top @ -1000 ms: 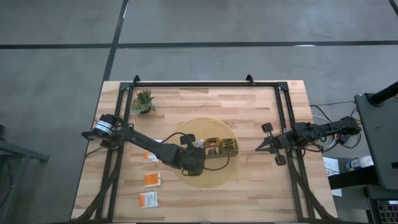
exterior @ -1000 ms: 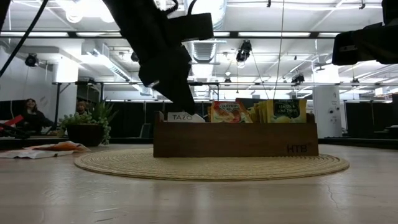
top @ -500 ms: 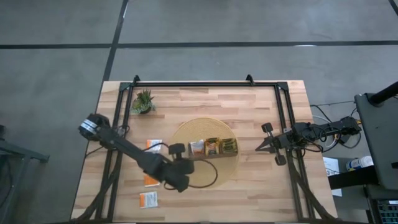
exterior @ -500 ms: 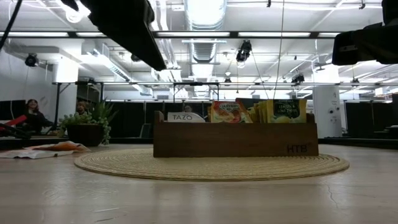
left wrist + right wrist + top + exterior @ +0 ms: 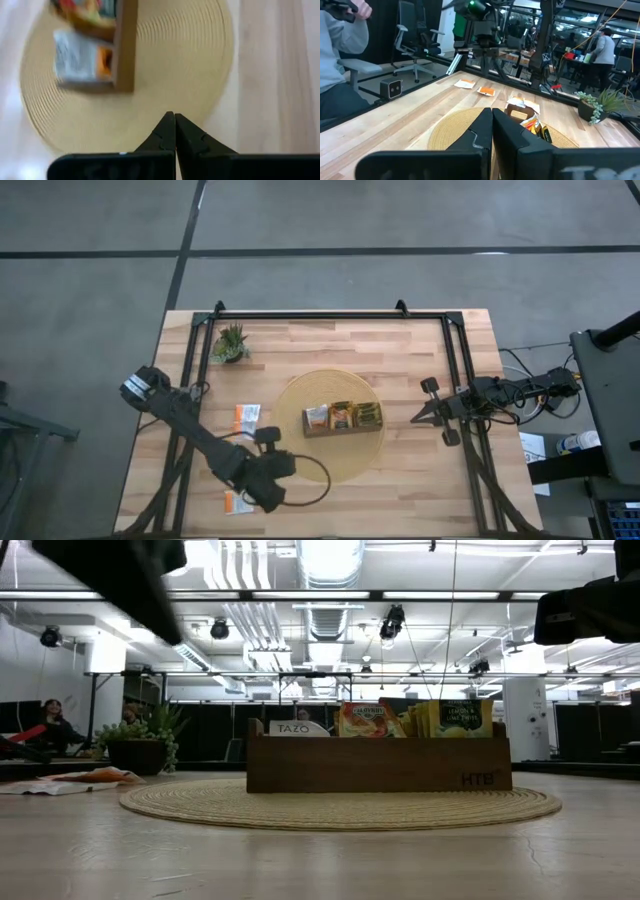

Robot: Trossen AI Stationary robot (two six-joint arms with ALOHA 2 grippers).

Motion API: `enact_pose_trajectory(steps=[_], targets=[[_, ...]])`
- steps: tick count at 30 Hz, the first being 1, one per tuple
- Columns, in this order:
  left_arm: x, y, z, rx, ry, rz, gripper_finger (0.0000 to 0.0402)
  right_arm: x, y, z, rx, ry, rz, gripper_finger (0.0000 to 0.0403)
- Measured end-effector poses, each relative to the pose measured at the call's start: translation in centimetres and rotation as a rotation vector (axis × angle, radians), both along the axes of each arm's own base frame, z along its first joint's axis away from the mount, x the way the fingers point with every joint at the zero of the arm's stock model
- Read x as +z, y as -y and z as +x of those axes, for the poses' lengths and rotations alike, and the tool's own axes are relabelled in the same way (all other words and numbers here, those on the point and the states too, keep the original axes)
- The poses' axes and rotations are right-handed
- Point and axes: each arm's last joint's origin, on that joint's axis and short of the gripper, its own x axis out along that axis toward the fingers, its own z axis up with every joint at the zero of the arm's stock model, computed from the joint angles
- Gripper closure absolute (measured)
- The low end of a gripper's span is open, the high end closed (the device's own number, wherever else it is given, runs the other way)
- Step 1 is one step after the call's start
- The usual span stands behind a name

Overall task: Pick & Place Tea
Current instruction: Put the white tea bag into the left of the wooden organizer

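Orange-and-white tea sachets are split between two places: three groups stand filed in the wooden tray (image 5: 342, 418), a white one (image 5: 316, 416) at its left end, an orange one (image 5: 342, 416) in the middle and a yellow-green one (image 5: 367, 415) at the right, while others lie loose on the counter (image 5: 420, 480) to the left, one (image 5: 246, 415) near the mat's edge and one (image 5: 237, 501) near the front edge, partly under the left arm. So the job looks partly done, with at least two sachets left. The tray sits on a round woven mat (image 5: 330, 462). The left end effector (image 5: 268, 496) hovers above the front loose sachet, fingers pressed together and empty. The right end effector (image 5: 417, 416) waits at the counter's right side, likewise closed on nothing. A potted plant (image 5: 230, 343) stands at the back left.
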Motion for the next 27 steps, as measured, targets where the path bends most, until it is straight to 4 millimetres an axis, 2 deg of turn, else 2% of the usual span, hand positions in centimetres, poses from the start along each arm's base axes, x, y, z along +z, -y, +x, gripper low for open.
enact_pose_trajectory(steps=[6,13,21,27], targets=[[-0.6,1.1,-2.2,0.057,-0.095,-0.043,0.0401,0.0,0.0,0.0,0.0,0.0,0.0,0.0394],[-0.7,1.3,-2.6,0.036,-0.158,-0.094,0.0395,0.0,0.0,0.0,0.0,0.0,0.0,0.0394],[-1.0,2.0,-3.4,0.007,-0.257,-0.178,0.0348,0.0,0.0,0.0,0.0,0.0,0.0,0.0394],[-1.9,3.1,-5.0,-0.034,-0.324,-0.209,0.0304,0.0,0.0,0.0,0.0,0.0,0.0,0.0394]])
